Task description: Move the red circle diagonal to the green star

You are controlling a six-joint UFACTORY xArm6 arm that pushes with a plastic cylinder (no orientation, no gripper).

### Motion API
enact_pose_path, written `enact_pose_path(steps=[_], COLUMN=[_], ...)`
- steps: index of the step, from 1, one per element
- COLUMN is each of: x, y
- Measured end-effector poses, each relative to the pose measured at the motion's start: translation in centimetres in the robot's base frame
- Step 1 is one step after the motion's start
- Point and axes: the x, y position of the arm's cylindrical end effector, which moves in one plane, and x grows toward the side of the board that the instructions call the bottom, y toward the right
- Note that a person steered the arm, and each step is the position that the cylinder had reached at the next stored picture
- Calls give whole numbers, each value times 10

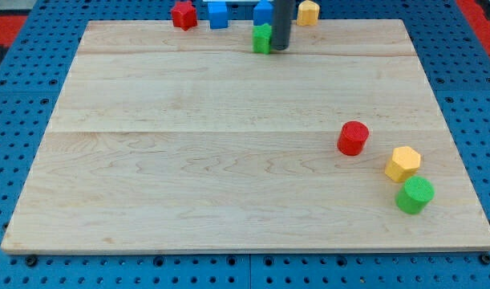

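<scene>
The red circle (353, 138) stands on the wooden board (196, 160) at the view's right, a little below mid height. The green star (263, 38) sits near the board's top edge, far up and to the left of the red circle. My tip (281, 48) is at the top of the board, right beside the green star on its right; whether they touch I cannot tell. The tip is far from the red circle.
A yellow hexagon (402, 164) and a green circle (415, 195) lie just below and right of the red circle. Along the top edge are a red block (184, 14), two blue blocks (218, 14) (263, 11) and a yellow block (308, 12).
</scene>
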Motion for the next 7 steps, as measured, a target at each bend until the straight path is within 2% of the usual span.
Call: enact_pose_path(steps=[1,2,3,4,5,7], x=[2,46,111,201,270,267], y=[52,149,227,217,204,125])
